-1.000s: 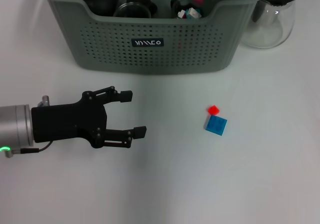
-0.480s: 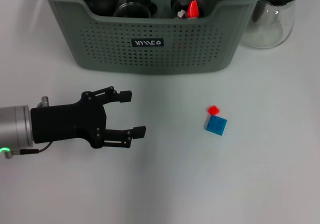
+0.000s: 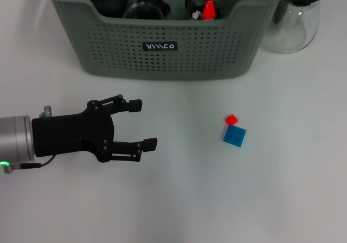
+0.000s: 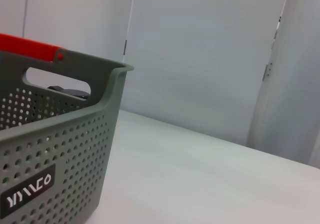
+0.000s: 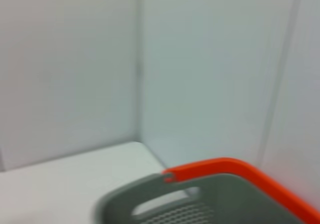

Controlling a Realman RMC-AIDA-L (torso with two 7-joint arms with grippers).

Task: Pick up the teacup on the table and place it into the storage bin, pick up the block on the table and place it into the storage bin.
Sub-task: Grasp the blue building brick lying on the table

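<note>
- The storage bin [image 3: 168,42], grey-green with perforated sides and a small black label with white lettering, stands at the far side of the white counter [image 3: 217,199]. Its corner and handle cut-out also show in the left wrist view [image 4: 60,149], and its rim in the right wrist view [image 5: 200,199].
- Inside the storage bin lie several dark round things and a small red piece [image 3: 209,8]; which of them is the teacup I cannot tell.
- The block [image 3: 234,136], blue and flat, lies on the counter in front of the bin, toward its right end, well apart from it. A small red block [image 3: 231,119] sits just beside its far edge.
- The left claw [image 3: 145,125] hovers low over the counter on the left, its two black fingers [image 3: 130,104] spread wide and pinching nothing, pointing right, well apart from the block.
- A clear glass pot [image 3: 295,20] stands just right of the bin.
- The right claw does not show in any view.
</note>
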